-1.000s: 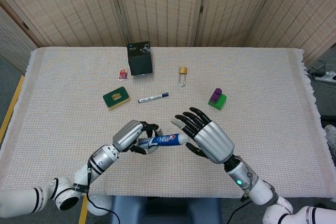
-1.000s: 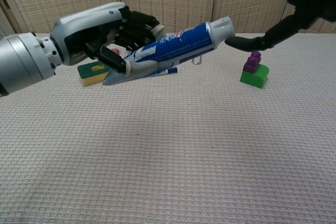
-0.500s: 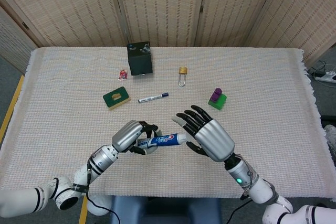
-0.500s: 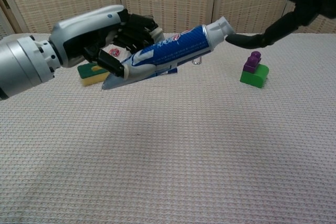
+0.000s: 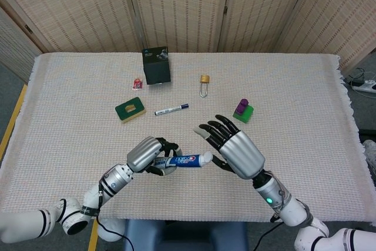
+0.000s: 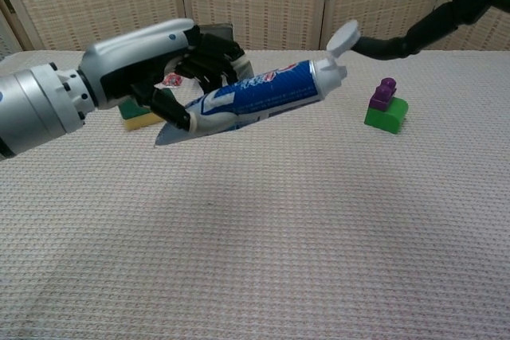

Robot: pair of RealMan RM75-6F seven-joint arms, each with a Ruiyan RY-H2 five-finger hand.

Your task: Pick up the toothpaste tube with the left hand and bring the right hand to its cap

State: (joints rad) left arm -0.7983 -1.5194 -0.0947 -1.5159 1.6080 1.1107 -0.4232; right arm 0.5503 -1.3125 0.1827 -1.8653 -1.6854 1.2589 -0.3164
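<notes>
Toothpaste tube (image 6: 255,99), one: blue and white, red and white lettering on its side, not legible. Held clear above the bench (image 5: 294,86) in the left hand (image 5: 145,153), whose dark fingers (image 6: 209,60) wrap the crimped end; the nozzle end points toward the right hand (image 5: 235,151).

Cap (image 6: 343,37), one: white flip lid, standing open and tilted up off the nozzle. Half a second ago it sat closed on the tube. One right-hand fingertip (image 6: 368,45) lies just beside the raised lid; contact cannot be told. The right hand's fingers are spread apart and hold nothing.

Change since earlier: the tube sits slightly lower and nearer the robot in the head view; the right hand has shifted a little away from the nozzle.

Other items on the bench, all beyond the fingers:
- Black box (image 5: 156,65), one; pale print on top, unreadable.
- Padlock (image 5: 204,84), one, brass body.
- Marker pen (image 5: 171,109), one, white with a dark cap.
- Green and yellow block (image 5: 130,109), one.
- Green brick with purple piece on top (image 6: 386,106), one, nearest the right fingers.
- Small red object (image 5: 137,83), one, too small to identify.
</notes>
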